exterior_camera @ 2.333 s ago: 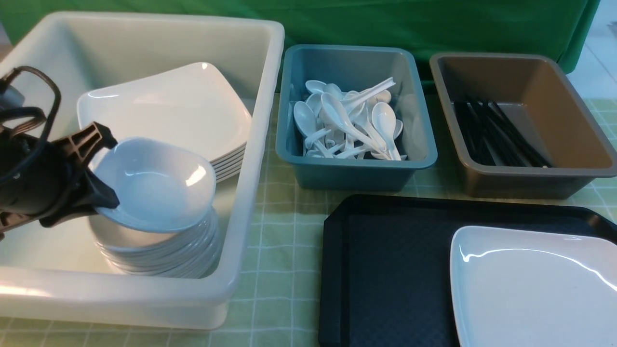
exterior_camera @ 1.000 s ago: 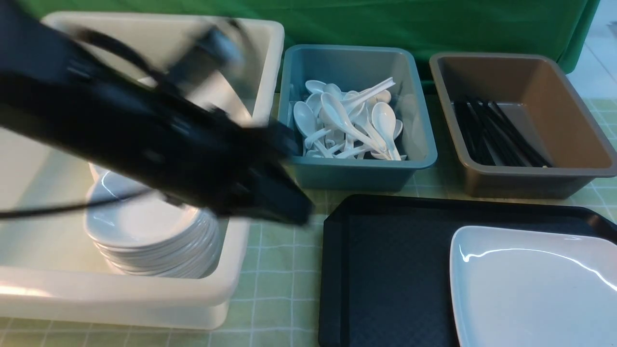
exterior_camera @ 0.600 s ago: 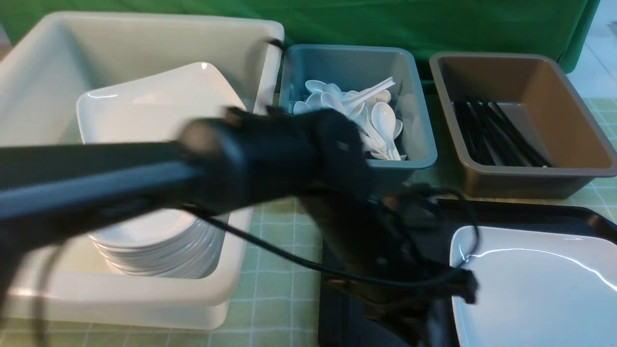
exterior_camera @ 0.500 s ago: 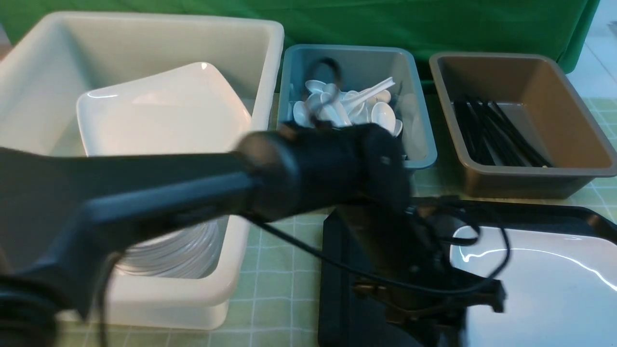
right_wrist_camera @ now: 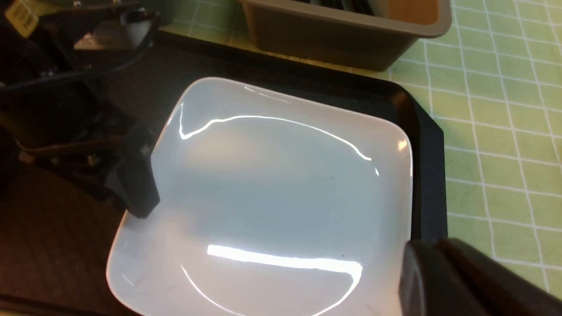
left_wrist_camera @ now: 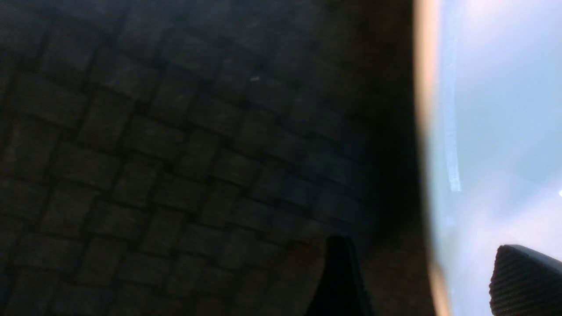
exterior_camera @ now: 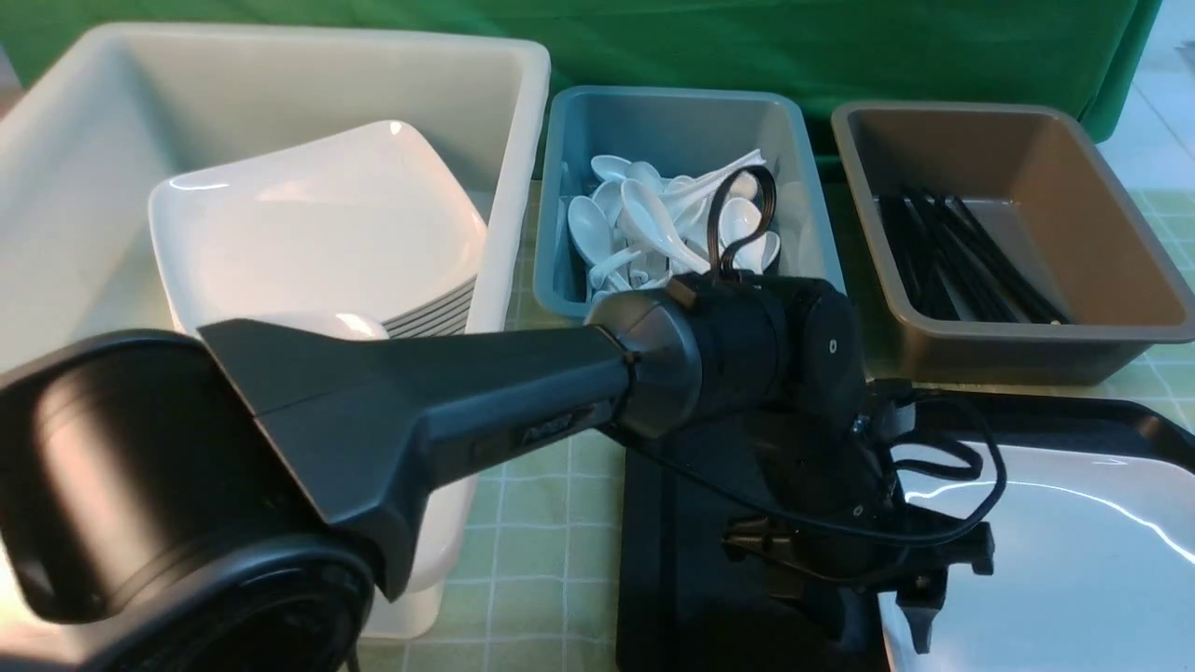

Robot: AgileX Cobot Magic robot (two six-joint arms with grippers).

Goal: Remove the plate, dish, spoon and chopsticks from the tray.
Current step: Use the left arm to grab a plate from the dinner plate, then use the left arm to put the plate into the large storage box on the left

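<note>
In the front view the left tool (exterior_camera: 882, 623) hangs low over the tray (exterior_camera: 637, 523), right at the near-left rim of the plate (exterior_camera: 1055, 560), which spreads away to the tool's right. Under the tool and to its left the tray shows only bare black, though the arm hides part of it. Beyond the tool stand a teal tub (exterior_camera: 826, 299) of spoons (exterior_camera: 653, 219) and a brown tub (exterior_camera: 1027, 359) of chopsticks (exterior_camera: 962, 261). Well off to its left on the table (exterior_camera: 551, 467), a white tub (exterior_camera: 523, 140) holds stacked plates (exterior_camera: 317, 215), with the rim of a dish (exterior_camera: 341, 325) peeking past the arm. In the left wrist view the tool is spread wide: one of its fingers (left_wrist_camera: 522, 281) lies over the plate's white, the other over the tray's texture, and the rim runs between them. Nothing is pinched, and contact cannot be judged. In the right wrist view the right tool (right_wrist_camera: 419, 263) is pressed together and empty, held well above the table. It does not rest on the plate. No spoon, chopsticks or dish shows on the tray here. So most of the clearing looks done, and the plate seems to be the one piece left. It has yet to be gripped, lifted and, most likely, laid on the white tub's stack.
</note>
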